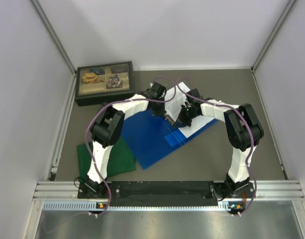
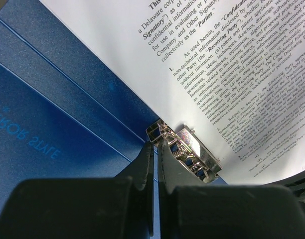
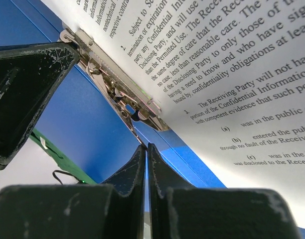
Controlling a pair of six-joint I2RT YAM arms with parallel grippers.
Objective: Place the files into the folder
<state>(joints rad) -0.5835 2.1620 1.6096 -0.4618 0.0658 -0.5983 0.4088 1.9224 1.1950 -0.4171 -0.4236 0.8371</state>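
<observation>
Blue plastic, the folder [image 1: 142, 142], lies opened flat mid-table in the top view. The files [image 1: 178, 91] show as a white patch on its far part, mostly hidden under both arms. The left gripper [image 1: 168, 118] and the right gripper [image 1: 185, 113] meet close together over the spine. A green cloth [image 1: 106, 158] and a black compartment box [image 1: 103, 82] sit off to the left

Left wrist view: the fingers are pressed together with nothing seen between them, tips just beside the metal clip mechanism [image 2: 187, 149]. 1 printed sheet lies on the inner cover, its edge running along that mechanism

Right wrist view: these fingers are pressed together too, and look empty, near the same mechanism. The paper's edge meets the metal rail, but whether it is caught under it I cannot tell

My judgement: the sheets are already on the open folder, while securing them and closing the cover seem left to do
</observation>
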